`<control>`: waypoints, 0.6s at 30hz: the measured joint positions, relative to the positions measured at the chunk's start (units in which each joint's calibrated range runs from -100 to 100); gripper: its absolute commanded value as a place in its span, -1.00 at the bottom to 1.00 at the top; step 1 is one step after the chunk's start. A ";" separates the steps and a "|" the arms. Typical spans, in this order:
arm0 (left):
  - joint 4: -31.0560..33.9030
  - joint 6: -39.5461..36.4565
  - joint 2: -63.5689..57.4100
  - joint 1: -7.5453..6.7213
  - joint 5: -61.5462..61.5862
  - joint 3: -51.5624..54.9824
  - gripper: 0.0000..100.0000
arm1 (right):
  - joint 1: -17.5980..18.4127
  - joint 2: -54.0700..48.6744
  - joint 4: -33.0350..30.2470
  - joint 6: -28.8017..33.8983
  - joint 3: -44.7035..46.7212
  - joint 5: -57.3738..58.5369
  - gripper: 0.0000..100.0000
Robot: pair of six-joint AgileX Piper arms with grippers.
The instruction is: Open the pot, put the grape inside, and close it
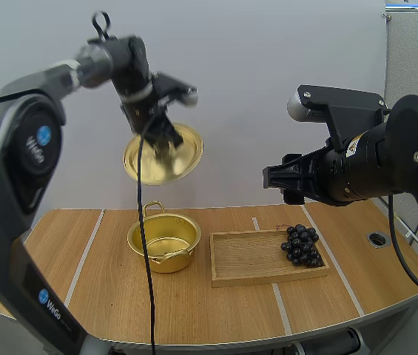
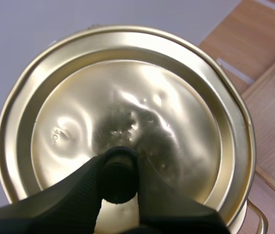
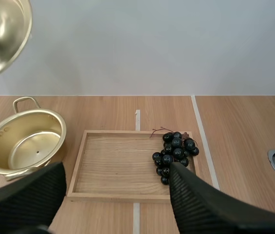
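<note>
Bunch of dark grapes (image 1: 301, 244) noted at right end of wooden tray (image 1: 245, 260), below the empty, wide-open right gripper (image 3: 117, 175), the nearer one. Round gold lid (image 1: 166, 154) is pinched by left gripper (image 2: 120, 170), high over open gold metal pot (image 1: 163, 238).

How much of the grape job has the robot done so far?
Done: the pot is open and empty. In hand: the left gripper pinches the knob of the lid, holding it up in the air. Left: the bunch of grapes lies on the wooden tray, with the open right gripper raised over it, holding nothing. The grapes must go in, then the lid back on.
</note>
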 measured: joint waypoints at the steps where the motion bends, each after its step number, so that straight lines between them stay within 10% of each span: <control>1: 0.52 -0.32 -1.21 0.00 0.00 -1.85 -1.00 | 0.00 0.00 0.00 0.00 0.00 0.00 1.00; 18: 6.28 -9.13 -11.18 0.00 0.00 -27.11 -1.00 | 0.00 0.00 -0.23 0.00 0.00 0.00 1.00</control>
